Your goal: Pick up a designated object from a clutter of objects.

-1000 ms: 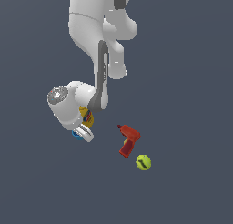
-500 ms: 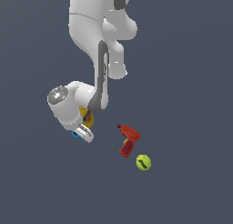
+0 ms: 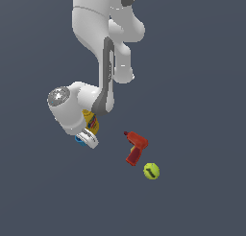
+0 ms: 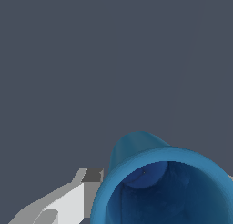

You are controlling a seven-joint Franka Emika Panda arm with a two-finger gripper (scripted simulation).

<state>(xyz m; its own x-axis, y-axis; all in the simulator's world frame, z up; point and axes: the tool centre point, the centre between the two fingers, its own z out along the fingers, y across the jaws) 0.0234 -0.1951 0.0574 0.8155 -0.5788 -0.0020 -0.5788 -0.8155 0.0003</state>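
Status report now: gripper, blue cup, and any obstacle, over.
Gripper low over blue cup, one finger beside its rim; grip state unclear. Yellow bottle close behind the arm. Red drill and ball apart, clear.

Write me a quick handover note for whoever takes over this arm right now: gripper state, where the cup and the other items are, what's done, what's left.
Gripper: down at the blue cup; one finger shows beside the cup wall. Whether it is closed on the cup cannot be told.
Blue cup: under the wrist, only a sliver visible in the exterior view, next to the yellow bottle.
Red drill and yellow-green ball: apart from the arm, toward the exterior view's right.
Done: gripper brought to the cup.
Left: confirm the grasp and lift the cup away from the bottle.
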